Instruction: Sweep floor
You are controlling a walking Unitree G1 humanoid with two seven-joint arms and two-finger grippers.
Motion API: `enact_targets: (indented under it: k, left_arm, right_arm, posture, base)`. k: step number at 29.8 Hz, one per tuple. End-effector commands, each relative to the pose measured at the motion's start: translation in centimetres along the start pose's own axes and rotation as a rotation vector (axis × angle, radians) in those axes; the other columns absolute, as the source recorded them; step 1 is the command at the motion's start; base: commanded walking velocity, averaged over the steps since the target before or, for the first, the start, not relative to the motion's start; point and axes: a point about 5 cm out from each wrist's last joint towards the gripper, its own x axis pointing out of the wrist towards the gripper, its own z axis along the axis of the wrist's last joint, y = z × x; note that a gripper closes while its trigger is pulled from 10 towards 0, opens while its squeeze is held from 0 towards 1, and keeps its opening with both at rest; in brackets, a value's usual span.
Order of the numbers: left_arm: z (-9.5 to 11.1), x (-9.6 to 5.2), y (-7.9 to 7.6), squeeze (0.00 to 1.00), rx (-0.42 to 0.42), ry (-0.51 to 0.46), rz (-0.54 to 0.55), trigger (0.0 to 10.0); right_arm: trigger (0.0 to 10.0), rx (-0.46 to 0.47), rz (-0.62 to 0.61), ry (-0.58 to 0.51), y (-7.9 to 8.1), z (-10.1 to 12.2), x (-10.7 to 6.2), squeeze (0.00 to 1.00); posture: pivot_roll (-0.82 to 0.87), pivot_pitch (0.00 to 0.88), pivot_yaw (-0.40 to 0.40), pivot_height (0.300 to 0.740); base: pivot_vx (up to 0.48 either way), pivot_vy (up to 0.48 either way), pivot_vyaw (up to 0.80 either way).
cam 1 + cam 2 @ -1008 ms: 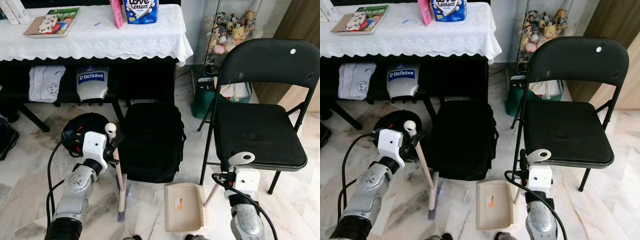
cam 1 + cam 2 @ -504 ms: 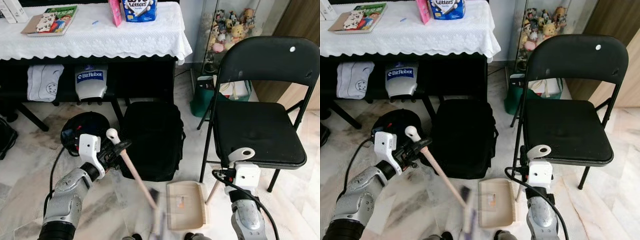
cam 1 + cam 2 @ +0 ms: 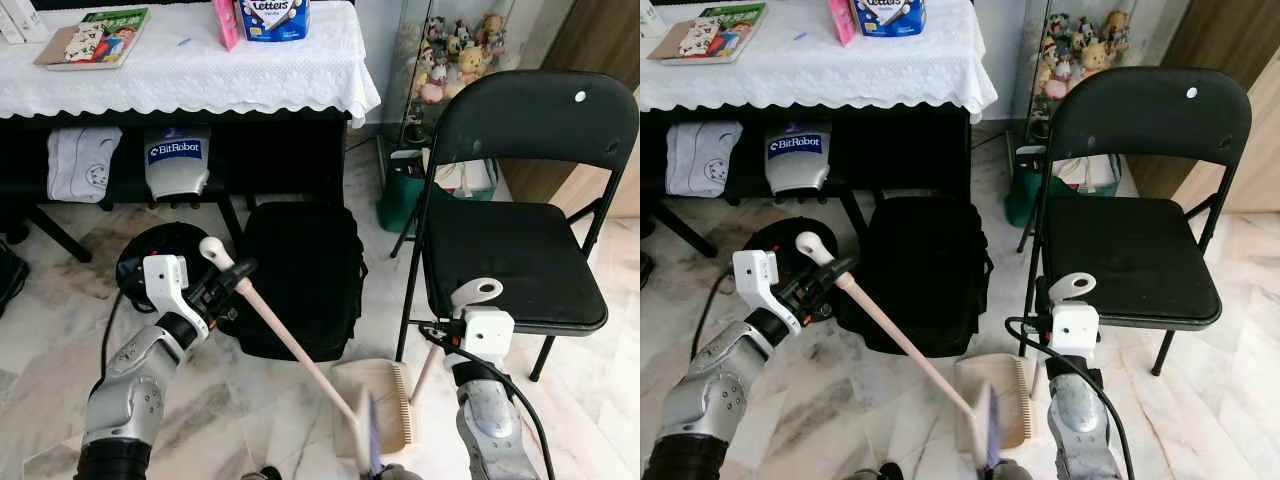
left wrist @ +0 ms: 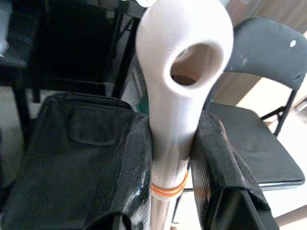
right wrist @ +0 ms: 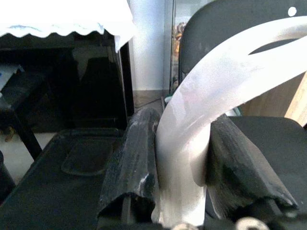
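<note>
One broom head now over dustpan

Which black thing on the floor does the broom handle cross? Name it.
The black bag beside the folding chair. The broom handle, held by the left gripper, slants across its front; the round black helmet-like object lies left of it.

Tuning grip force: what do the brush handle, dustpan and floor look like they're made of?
Brush handle: looks like moulded plastic, cream, smooth, with a slight sheen and a moulded hanging hole. Dustpan: matching beige plastic, matte, with a moulded comb edge. Floor: polished stone or marble-look tile, grey veins; which one can't be told.
</note>
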Motion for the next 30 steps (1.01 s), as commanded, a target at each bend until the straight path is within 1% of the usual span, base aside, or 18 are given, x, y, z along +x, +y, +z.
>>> enact_targets:
  k: [1, 2, 4, 6, 10, 12, 13, 15, 19, 22, 25, 27, 30]
  left_arm:
    - [0.4, -0.8, 0.3, 0.0, 0.035, -0.017, 0.03, 10.0]
    - [0.3, -1.0, 0.4, 0.0, 0.049, -0.008, 0.046, 10.0]
    - [-0.2, -1.7, 1.1, 0.0, 0.04, -0.009, 0.116, 10.0]
    - [-0.1, -2.0, 1.4, 0.0, 0.036, -0.015, 0.133, 10.0]
    - [0.2, -2.3, 1.5, 0.0, 0.064, -0.016, 0.144, 10.0]
    - [0.5, -2.7, 2.1, 0.0, 0.095, -0.008, 0.172, 10.0]
    - [0.5, -2.7, 2.1, 0.0, 0.095, -0.008, 0.172, 10.0]
    - [1.0, -2.7, 2.9, 0.0, 0.128, -0.028, 0.22, 10.0]
    - [1.5, -2.6, 3.3, 0.0, 0.149, -0.036, 0.233, 10.0]
    - [1.9, -2.4, 3.8, 0.0, 0.19, -0.05, 0.27, 10.0]
    - [2.2, -2.1, 4.2, 0.0, 0.251, -0.061, 0.318, 10.0]
    - [2.8, -1.8, 4.1, 0.0, 0.313, -0.11, 0.353, 10.0]
    - [3.3, -1.6, 3.9, 0.0, 0.338, -0.145, 0.367, 10.0]
  right_arm:
    - [10.0, 0.014, -0.001, -0.046, 0.3, 0.8, 0.5, 0.0]
    - [10.0, 0.018, 0.001, -0.048, 0.4, 0.8, 0.6, 0.0]
    - [10.0, 0.03, 0.014, -0.044, 0.9, 0.8, 0.9, 0.0]
    - [10.0, 0.032, 0.023, -0.042, 1.2, 0.8, 1.1, 0.0]
    - [10.0, 0.038, 0.021, -0.042, 1.2, 0.8, 1.1, 0.0]
    - [10.0, 0.04, 0.032, -0.038, 1.3, 0.8, 1.0, 0.0]
    - [10.0, 0.04, 0.032, -0.038, 1.3, 0.8, 1.0, 0.0]
    - [10.0, 0.048, 0.035, -0.048, 1.4, 0.9, 1.0, 0.0]
    - [10.0, 0.062, 0.026, -0.058, 1.2, 1.1, 0.8, 0.0]
    - [10.0, 0.068, 0.021, -0.073, 1.1, 1.4, 0.8, 0.0]
    - [10.0, 0.075, 0.02, -0.084, 1.1, 1.7, 0.9, 0.0]
    - [10.0, 0.089, 0.018, -0.104, 1.1, 2.3, 1.1, 0.0]
    - [10.0, 0.104, 0.019, -0.124, 1.3, 2.9, 1.3, 0.0]
  posture:
    - [-0.05, 0.1, 0.042, 0.74]
    - [-0.05, 0.1, 0.042, 0.74]
    - [-0.04, 0.081, 0.043, 0.74]
    - [-0.04, 0.071, 0.047, 0.74]
    - [-0.04, 0.052, 0.055, 0.74]
    - [-0.04, 0.038, 0.06, 0.74]
    - [-0.04, 0.038, 0.06, 0.74]
    - [-0.04, 0.021, 0.069, 0.74]
    - [-0.05, 0.002, 0.076, 0.74]
    - [-0.05, 0.0, 0.083, 0.74]
    - [-0.06, 0.0, 0.087, 0.74]
    - [-0.06, 0.0, 0.085, 0.74]
    - [-0.06, 0.0, 0.083, 0.74]
  base:
    - [0.0, 0.0, 0.0]
    - [0.0, 0.0, 0.0]
    - [0.0, 0.0, 0.0]
    - [0.0, 0.0, 0.0]
    - [0.0, 0.0, 0.0]
    - [0.0, 0.0, 0.0]
    - [0.0, 0.0, 0.0]
    - [0.0, 0.0, 0.0]
    - [0.0, 0.0, 0.0]
    - [0.0, 0.0, 0.0]
    - [0.0, 0.0, 0.0]
    - [0.0, 0.0, 0.0]
    - [0.0, 0.0, 0.0]
